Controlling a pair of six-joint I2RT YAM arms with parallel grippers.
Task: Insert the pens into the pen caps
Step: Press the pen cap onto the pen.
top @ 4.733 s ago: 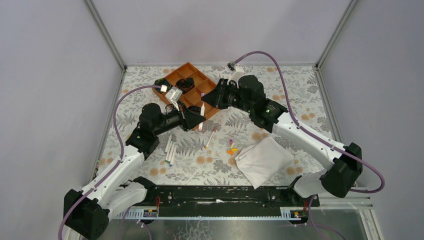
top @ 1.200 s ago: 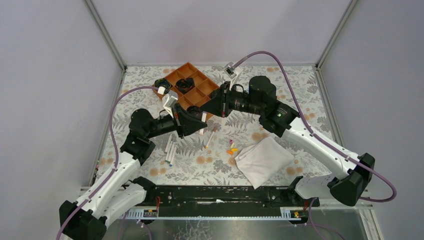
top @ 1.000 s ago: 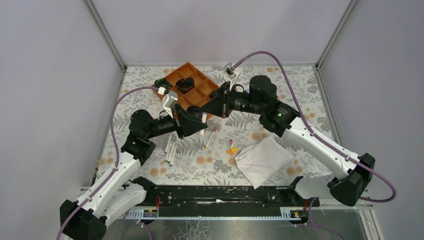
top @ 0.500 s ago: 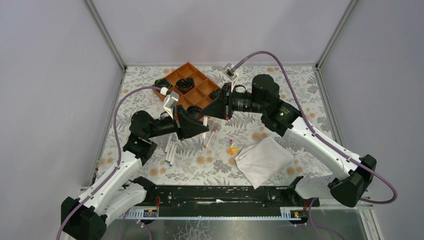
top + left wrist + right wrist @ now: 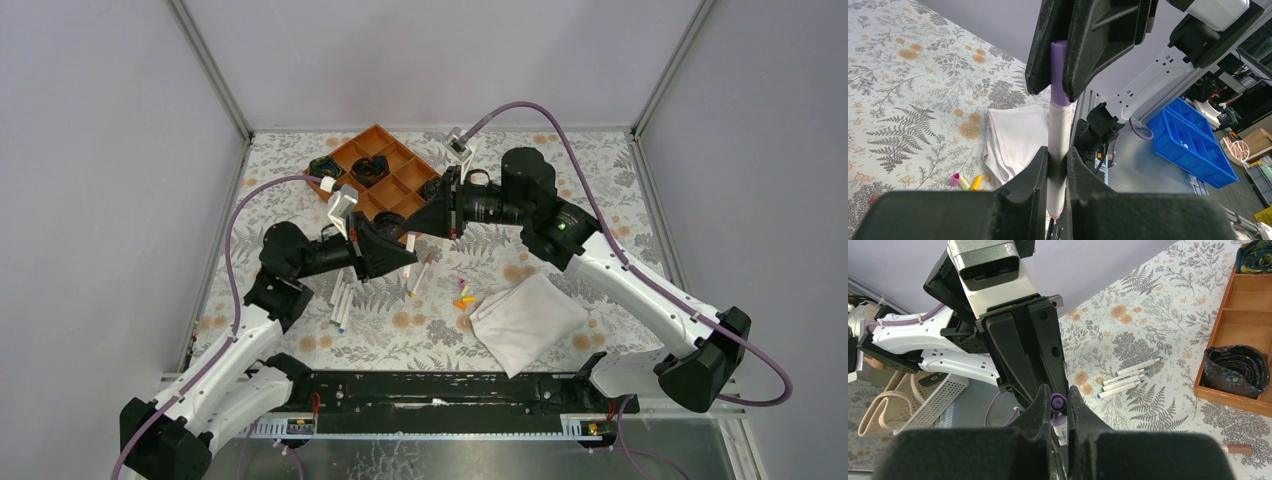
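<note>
My left gripper [image 5: 1057,155] is clamped on the white barrel of a pen [image 5: 1058,125] and my right gripper [image 5: 1056,395] pinches its purple cap [image 5: 1059,65], held nose to nose above the table [image 5: 908,100], evidently so both share one axis for pressing home.

Floral table [image 5: 420,330] with wooden tray [image 5: 355,141], folded white cloth [image 5: 527,320], loose pens [image 5: 340,298] and small coloured caps [image 5: 464,297]

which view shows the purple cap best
Left wrist: the purple cap shows full length, atop the pen, pinched by the right gripper. Right wrist shows only its round end between that gripper's fingers. In top external it is hidden.
</note>
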